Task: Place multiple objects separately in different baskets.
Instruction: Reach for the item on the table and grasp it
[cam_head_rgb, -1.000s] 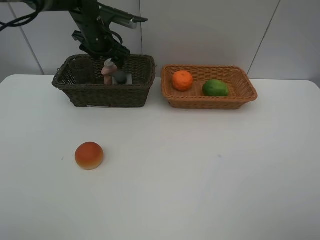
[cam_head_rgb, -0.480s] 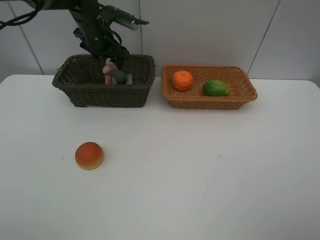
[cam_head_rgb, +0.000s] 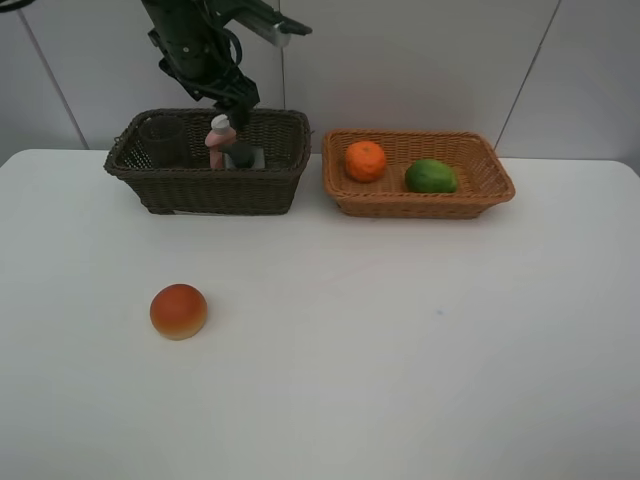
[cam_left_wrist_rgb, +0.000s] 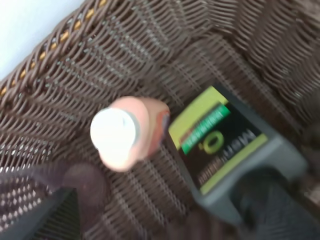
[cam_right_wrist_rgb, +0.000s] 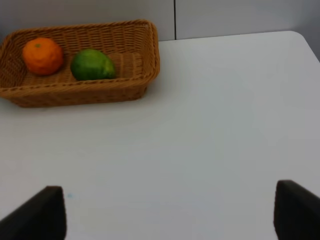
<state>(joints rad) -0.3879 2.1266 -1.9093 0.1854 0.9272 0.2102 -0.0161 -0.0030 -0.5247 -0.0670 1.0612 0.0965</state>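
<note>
Rising clear of the dark basket (cam_head_rgb: 205, 165), the left gripper (cam_head_rgb: 235, 95) now hangs wide open and empty above the pink bottle (cam_head_rgb: 217, 141), left upright beside the grey box (cam_left_wrist_rgb: 227, 147); orange (cam_head_rgb: 365, 160) and lime (cam_head_rgb: 431, 176) sit apart in the tan basket (cam_head_rgb: 420, 195); the bun (cam_head_rgb: 178, 311) waits on the worktop (cam_head_rgb: 400, 340); the right gripper (cam_right_wrist_rgb: 170, 212), empty, stands open.

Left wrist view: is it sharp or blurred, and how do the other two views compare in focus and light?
Left wrist view: blurred throughout, the pink bottle and dark box soft, the label unreadable. Exterior high view: sharp and evenly lit, a faint shadow under the bun. Right wrist view: fairly clear on the orange and lime, with dark claw fingertips soft at the edge.
</note>
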